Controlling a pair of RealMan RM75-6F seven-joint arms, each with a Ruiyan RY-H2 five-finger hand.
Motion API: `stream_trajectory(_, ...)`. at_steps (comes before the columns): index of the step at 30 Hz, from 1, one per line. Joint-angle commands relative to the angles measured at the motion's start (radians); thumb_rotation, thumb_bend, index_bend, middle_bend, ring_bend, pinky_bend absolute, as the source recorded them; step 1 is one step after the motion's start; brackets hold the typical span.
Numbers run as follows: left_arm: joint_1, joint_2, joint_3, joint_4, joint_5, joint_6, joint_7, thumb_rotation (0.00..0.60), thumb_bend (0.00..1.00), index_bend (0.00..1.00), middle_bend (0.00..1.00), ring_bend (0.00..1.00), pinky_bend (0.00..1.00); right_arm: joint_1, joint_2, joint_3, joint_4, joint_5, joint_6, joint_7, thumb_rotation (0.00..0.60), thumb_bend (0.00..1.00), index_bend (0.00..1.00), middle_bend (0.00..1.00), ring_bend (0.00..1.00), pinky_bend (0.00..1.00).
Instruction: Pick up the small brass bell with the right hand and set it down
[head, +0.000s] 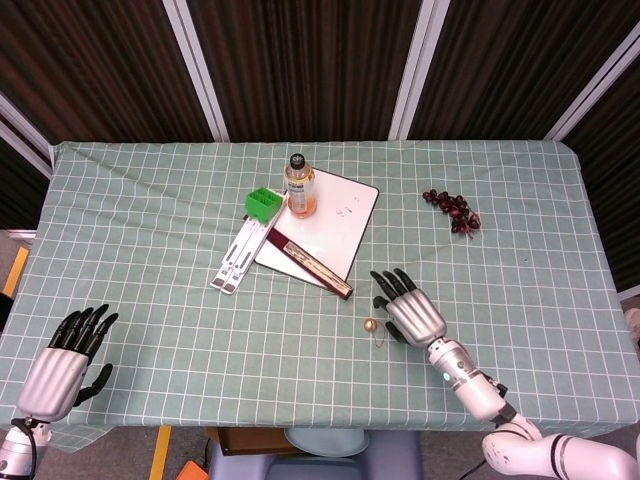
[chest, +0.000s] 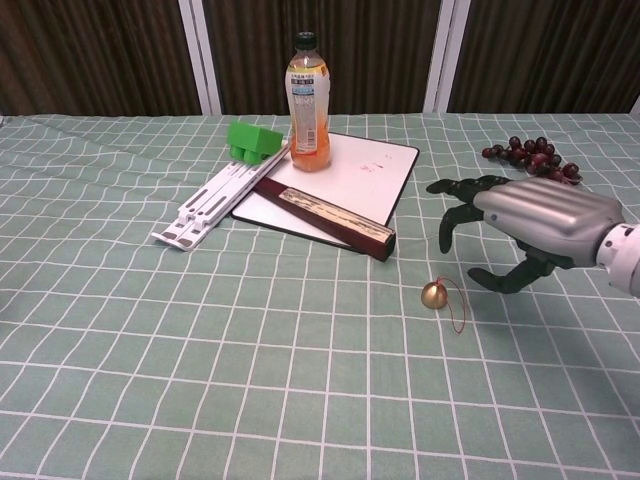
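The small brass bell (head: 370, 325) (chest: 434, 294) lies on the green checked tablecloth with a thin red cord trailing to its right. My right hand (head: 408, 307) (chest: 520, 222) hovers just right of the bell, palm down, fingers spread, holding nothing. The bell sits a short way below and left of its fingertips, apart from them. My left hand (head: 68, 358) rests open at the table's near left corner, seen only in the head view.
A white board (head: 330, 220) carries a drink bottle (head: 298, 185) and a dark folded fan (head: 318, 268); to its left lies a white folding stand (head: 238, 258) with a green block (head: 262, 204) on it. A bunch of dark grapes (head: 452, 211) lies at the back right.
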Motion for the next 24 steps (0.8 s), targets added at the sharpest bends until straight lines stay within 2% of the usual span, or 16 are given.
stream_trajectory(1,0.0,0.0,0.002,-0.001,0.002,-0.001,-0.004,0.6,0.41,0.01,0.0,0.0,0.1,0.017,-0.023,-0.005,0.029,0.007,-0.005,0.017,0.6,0.51,0.53,0.02,0.0,0.0)
stream_trajectory(15,0.001,0.006,0.0,-0.001,-0.002,0.001,-0.011,0.6,0.42,0.01,0.0,0.0,0.1,0.051,-0.085,-0.036,0.096,0.017,0.0,0.045,0.6,0.51,0.56,0.06,0.0,0.0)
stream_trajectory(24,0.0,0.008,-0.001,0.001,-0.007,-0.003,-0.014,0.6,0.44,0.0,0.0,0.0,0.1,0.062,-0.11,-0.047,0.13,0.013,0.021,0.054,0.6,0.51,0.61,0.09,0.0,0.0)
